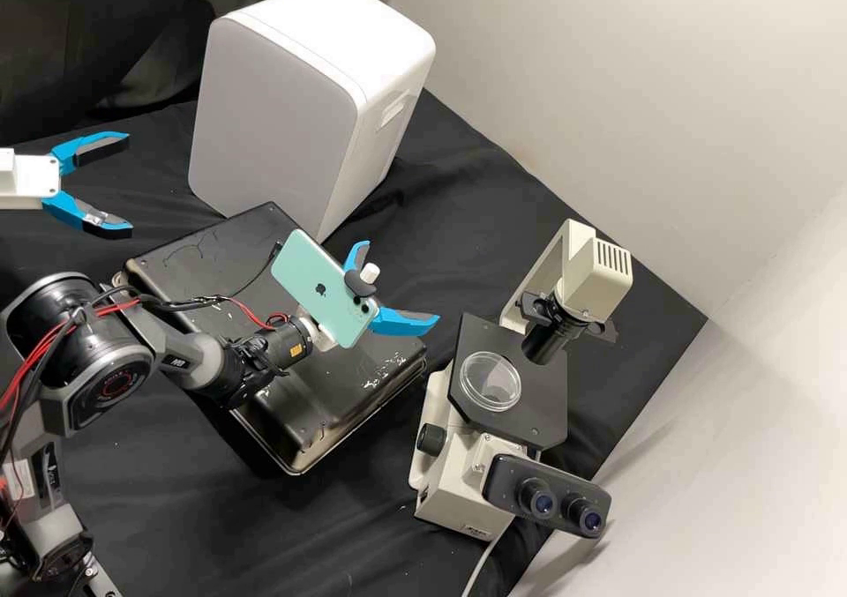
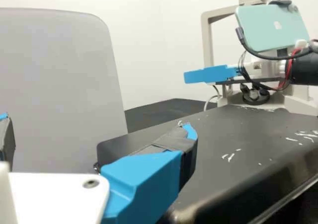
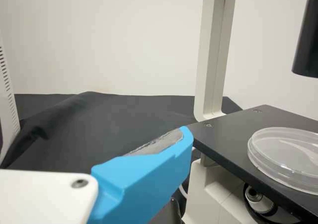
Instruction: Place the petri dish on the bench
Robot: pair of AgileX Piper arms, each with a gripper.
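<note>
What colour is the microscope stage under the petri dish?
Black microscope stage, clearest in high view.

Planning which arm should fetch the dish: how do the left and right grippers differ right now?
The right gripper sits over the black tray, close to the petri dish on the microscope stage; the left gripper is far from it, beside the white container. The right gripper faces the petri dish; the left gripper faces the white container. Both are open and empty.
</note>
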